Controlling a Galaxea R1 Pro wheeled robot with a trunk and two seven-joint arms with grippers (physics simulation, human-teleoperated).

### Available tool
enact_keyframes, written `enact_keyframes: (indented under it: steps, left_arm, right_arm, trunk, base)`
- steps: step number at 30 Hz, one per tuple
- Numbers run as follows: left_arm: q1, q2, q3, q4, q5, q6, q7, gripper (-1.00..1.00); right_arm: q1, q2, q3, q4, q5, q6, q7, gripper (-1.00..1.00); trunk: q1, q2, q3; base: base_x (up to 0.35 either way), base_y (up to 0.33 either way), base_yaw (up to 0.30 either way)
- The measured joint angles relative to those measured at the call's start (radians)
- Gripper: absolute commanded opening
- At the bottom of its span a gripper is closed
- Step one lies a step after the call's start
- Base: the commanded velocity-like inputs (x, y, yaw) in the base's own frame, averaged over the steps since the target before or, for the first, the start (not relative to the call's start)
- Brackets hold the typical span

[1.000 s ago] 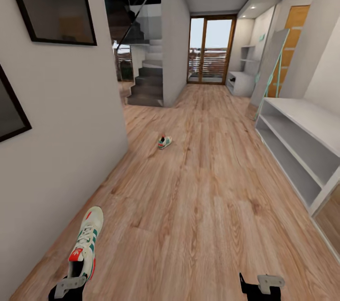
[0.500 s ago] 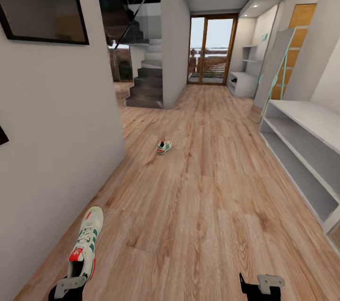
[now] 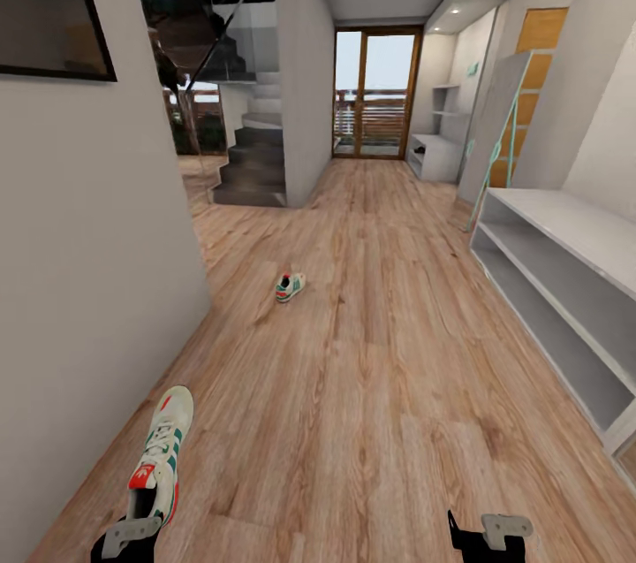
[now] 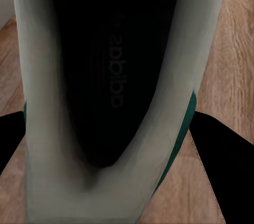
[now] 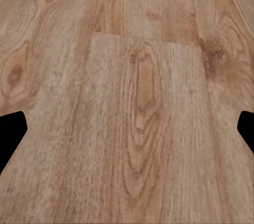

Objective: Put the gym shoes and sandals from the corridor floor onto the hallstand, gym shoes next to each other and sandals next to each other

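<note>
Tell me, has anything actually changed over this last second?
Mostly the viewpoint: the head camera has shifted, so the wall frames slide off and the hallstand sits differently. The left end effector still holds one gym shoe; the right end effector stays open. The other gym shoe still lies on the corridor floor.

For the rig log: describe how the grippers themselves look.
In the head view, the left gripper shows a pale grey finger piece on a black body. The right gripper has the same grey bracket-like piece beside a flat black finger. In both wrist views the fingertips are plain black wedges. No cables or markings show.
</note>
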Motion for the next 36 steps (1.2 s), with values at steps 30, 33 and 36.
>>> enact_keyframes:
  steps: [30, 33, 36]
  left_arm:
    - [0.000, 0.000, 0.000, 0.001, 0.000, 0.000, 0.000, -1.00]
    - [0.000, 0.000, 0.000, 0.001, 0.000, 0.000, 0.000, -1.00]
    - [0.000, 0.000, 0.000, 0.001, 0.000, 0.000, 0.000, -1.00]
  right_arm:
    - [0.000, -0.001, -0.002, 0.000, 0.000, 0.000, 0.000, 1.00]
    - [0.000, -0.001, -0.002, 0.000, 0.000, 0.000, 0.000, 1.00]
    - [0.000, 0.000, -0.001, 0.000, 0.000, 0.000, 0.000, 1.00]
  trunk:
    - [0.000, 0.000, 0.000]
    - [0.000, 0.000, 0.000]
    - [0.000, 0.000, 0.000]
  base:
    - [0.339, 0.000, -0.001]
    - [0.339, 0.000, 0.000]
    - [0.339, 0.000, 0.000]
